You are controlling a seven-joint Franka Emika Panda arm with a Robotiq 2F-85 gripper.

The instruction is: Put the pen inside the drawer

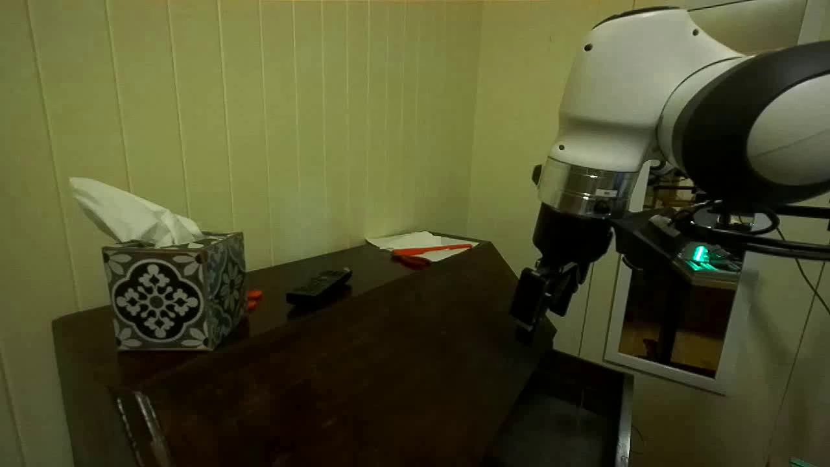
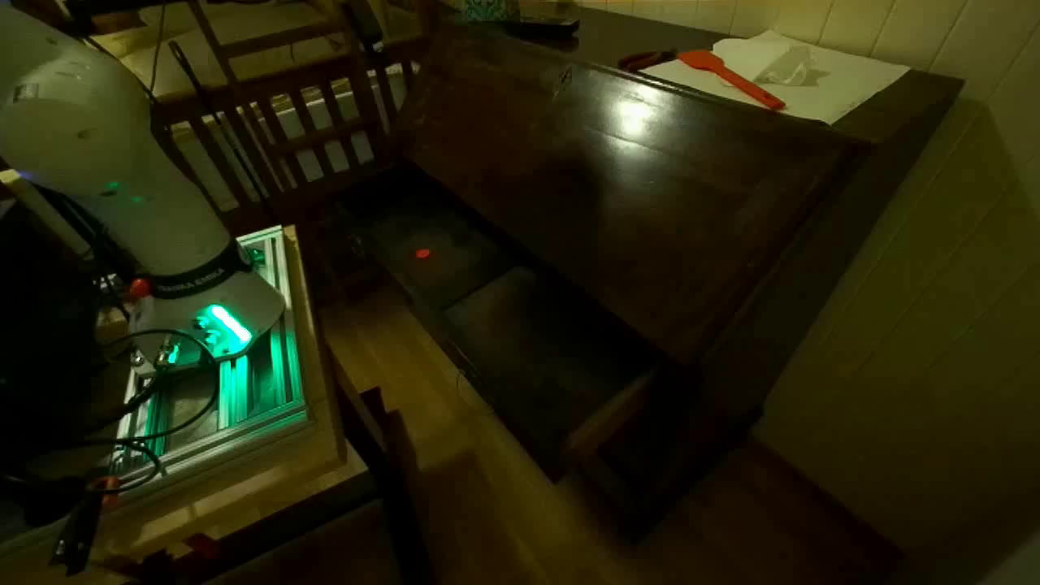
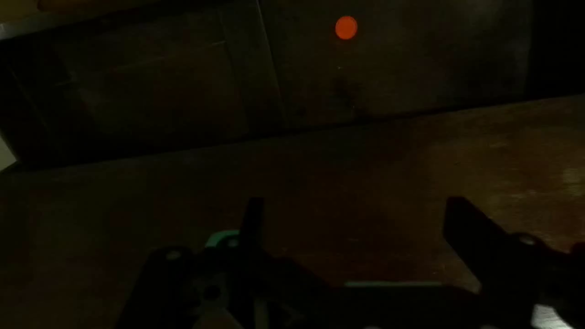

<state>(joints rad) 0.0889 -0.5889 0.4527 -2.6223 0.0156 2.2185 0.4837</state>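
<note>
Gripper (image 3: 354,210) is held over desk (image 1: 356,363), jaws spread. Drawer (image 2: 536,341) is pulled out; red disc (image 2: 422,253) is seen inside. Spatula (image 2: 738,77) is laid on paper (image 2: 861,77).

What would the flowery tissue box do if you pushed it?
The patterned tissue box would probably slide, not roll, because its sides are flat. Its white tissue looks thin and creased, so it would likely flop.

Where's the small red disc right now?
In an exterior view, the small red disc lies inside the pulled-out drawer, left of the dividing line across its floor; the wrist view shows it near the top, right of centre.
</note>
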